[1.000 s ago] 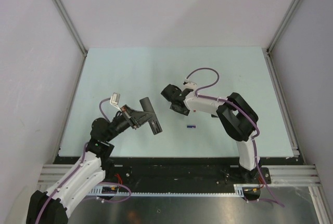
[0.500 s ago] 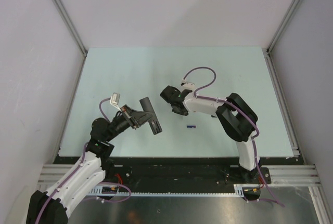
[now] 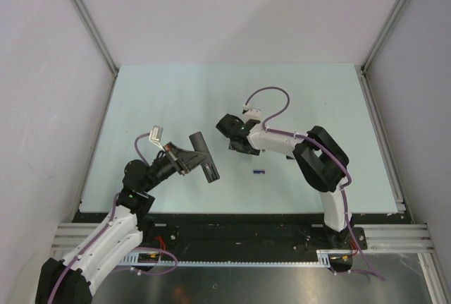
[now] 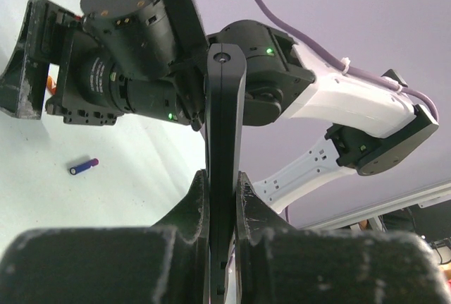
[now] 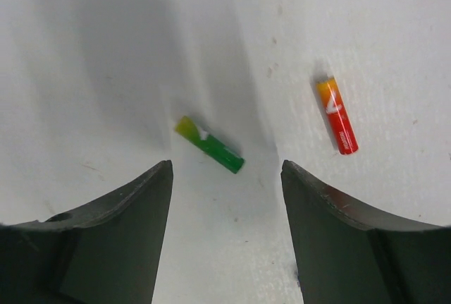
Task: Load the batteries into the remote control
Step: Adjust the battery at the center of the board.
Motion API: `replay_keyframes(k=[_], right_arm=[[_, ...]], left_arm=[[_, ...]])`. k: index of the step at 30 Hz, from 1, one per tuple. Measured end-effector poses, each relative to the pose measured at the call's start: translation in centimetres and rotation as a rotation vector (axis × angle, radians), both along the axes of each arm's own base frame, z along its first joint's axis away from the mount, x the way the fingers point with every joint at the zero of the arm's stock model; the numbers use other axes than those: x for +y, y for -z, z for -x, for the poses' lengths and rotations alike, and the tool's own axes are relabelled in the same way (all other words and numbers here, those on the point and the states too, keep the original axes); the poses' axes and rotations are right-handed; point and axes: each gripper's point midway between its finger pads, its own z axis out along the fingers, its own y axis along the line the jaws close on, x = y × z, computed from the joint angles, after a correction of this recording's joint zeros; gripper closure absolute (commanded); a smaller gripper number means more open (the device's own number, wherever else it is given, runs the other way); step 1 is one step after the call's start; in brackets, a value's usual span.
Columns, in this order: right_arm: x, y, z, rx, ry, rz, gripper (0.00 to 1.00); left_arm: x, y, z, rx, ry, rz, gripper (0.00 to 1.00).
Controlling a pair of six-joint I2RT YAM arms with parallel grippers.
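Remote control point(image 3: 204, 156) is clenched in your left claw point(image 3: 186, 161), over the near left part of the tabletop point(image 3: 176, 92). In the left wrist view you see the slim black bar edge-on, pinched between the two fingers point(image 4: 189, 202) and running on past them toward the right arm. From that side you cannot tell whether its battery recess holds anything.

Your right claw point(image 3: 236, 140) is released and points down at the tabletop near the middle. In the right wrist view its two dark fingers point(image 5: 120, 219) stand well apart with nothing between them. The green battery point(image 5: 209, 147) lies flat on the tabletop just beyond the gap, closer to the finger on the left of that view, and touches neither finger. The red battery point(image 5: 337, 116) lies flat too, off to the right and apart from the green one. Its orange end points away from the claw.

The blue-purple battery point(image 3: 258, 172) lies on the tabletop on its own, nearer to you than the right claw and clear of both arms.
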Motion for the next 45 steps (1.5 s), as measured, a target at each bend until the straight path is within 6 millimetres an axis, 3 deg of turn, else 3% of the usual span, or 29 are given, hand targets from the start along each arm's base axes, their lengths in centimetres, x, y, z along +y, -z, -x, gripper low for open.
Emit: replay_keyframes(k=[7, 14, 21, 23, 24, 32, 36, 38, 45], right_arm=[[2.5, -2.8, -3.0, -0.063, -0.079, -0.009, 0.36], [2.6, -2.3, -4.0, -0.056, -0.147, 0.048, 0.41], [1.2, -2.5, -6.0, -0.074, -0.169, 0.079, 0.67], [0.6, -2.6, -6.6, -0.077, -0.169, 0.085, 0.85], [0.4, -2.6, -6.8, -0.075, -0.173, 0.088, 1.0], [-0.9, -2.0, -7.7, -0.041, -0.195, 0.074, 1.0], [-0.9, -0.5, -6.6, -0.004, -0.243, 0.084, 1.0], [-0.8, 0.2, -5.9, 0.014, -0.27, 0.089, 1.0], [0.8, 0.2, -5.3, 0.002, -0.355, 0.059, 1.0]], left_arm=[[0.0, 0.0, 0.0, 0.0, 0.0, 0.0, 1.0], [0.0, 0.0, 0.0, 0.0, 0.0, 0.0, 1.0], [0.0, 0.0, 0.0, 0.0, 0.0, -0.001, 1.0], [0.0, 0.0, 0.0, -0.001, 0.0, -0.001, 1.0], [0.0, 0.0, 0.0, -0.001, -0.001, -0.001, 1.0], [0.0, 0.1, -0.1, 0.001, -0.001, -0.003, 1.0], [0.0, 0.3, -0.2, 0.007, -0.002, -0.007, 1.0], [0.0, 0.4, -0.2, 0.005, -0.003, -0.011, 1.0], [0.0, 0.2, -0.2, 0.0, -0.009, -0.009, 1.0]])
